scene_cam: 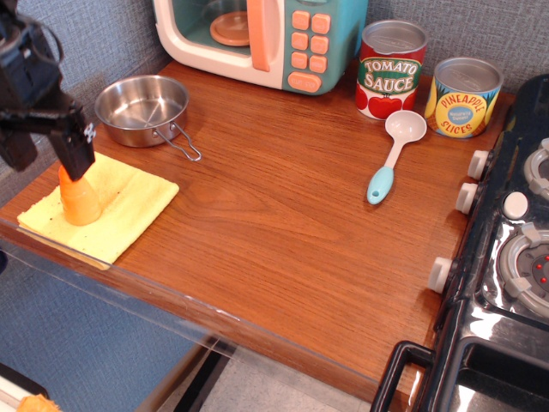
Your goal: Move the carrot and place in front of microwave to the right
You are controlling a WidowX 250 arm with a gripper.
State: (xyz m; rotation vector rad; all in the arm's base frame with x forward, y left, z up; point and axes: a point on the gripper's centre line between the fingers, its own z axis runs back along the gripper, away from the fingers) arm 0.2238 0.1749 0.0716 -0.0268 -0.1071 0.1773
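The orange carrot (80, 202) stands upright on a yellow cloth (120, 206) at the front left of the wooden counter. My black gripper (45, 159) hangs over the cloth's left end with its jaws open and nothing between them. Its right finger (75, 153) covers the carrot's tip, and its left finger (15, 148) is off the counter's left edge. The toy microwave (266, 39), white-framed and teal with an orange handle and buttons, stands at the back. The counter in front of it shows bare wood.
A steel pan (141, 107) sits at the back left. A tomato sauce can (391, 69) and a pineapple can (463, 96) stand right of the microwave. A white and teal spoon (395, 154) lies below them. A black toy stove (515, 249) fills the right.
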